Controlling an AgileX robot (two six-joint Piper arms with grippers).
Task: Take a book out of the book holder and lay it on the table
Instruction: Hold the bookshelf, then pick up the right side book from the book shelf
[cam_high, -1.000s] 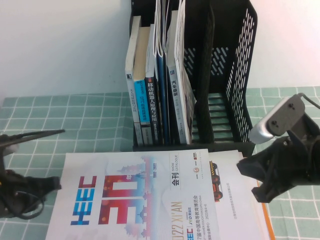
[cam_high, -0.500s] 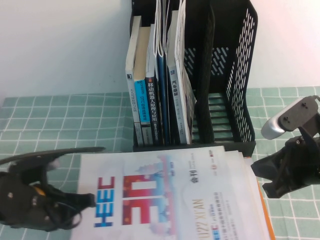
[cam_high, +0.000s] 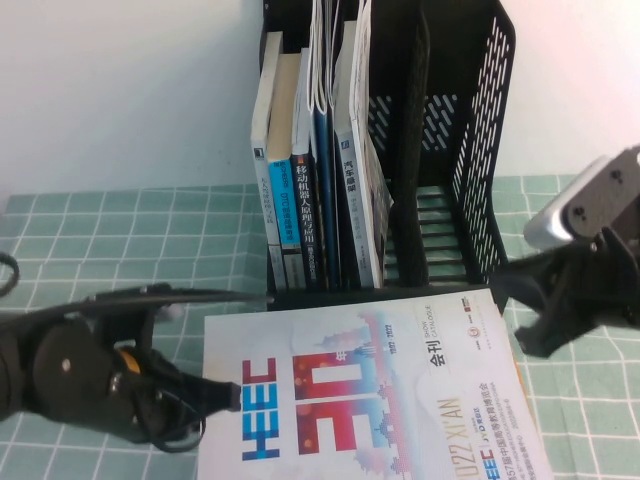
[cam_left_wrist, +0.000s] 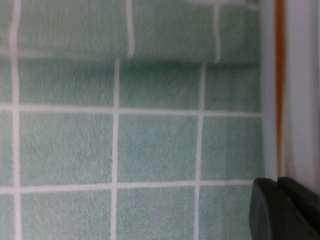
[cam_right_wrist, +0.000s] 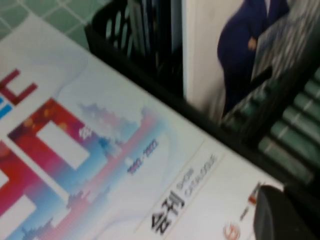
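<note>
While the book (cam_high: 362, 190) sits upright in the book holder (cam_high: 470, 150), HEEC magazine (cam_high: 370, 400) flat on the table (cam_high: 120, 240), left gripper (cam_high: 215, 345) low at its left edge, right gripper (cam_high: 535, 310) at its right edge, left pincer shut on nothing, can't tell the right pincer's state

The book holder (cam_high: 440, 150) is seen standing upright at the back of the bench (cam_high: 120, 240), which is covered with a mint-green cloth printed with a white grid. Several upright volumes are held in its left compartments, among them the book (cam_high: 365, 200), whose thin pale edge is turned toward the camera; the right compartments are seen open. A white HEEC magazine (cam_high: 370, 400) is laid flat on the bench in front of the holder. The left gripper (cam_high: 200, 340) is placed at the magazine's left edge, and the right gripper (cam_high: 535, 315) is held beside its right edge.
</note>
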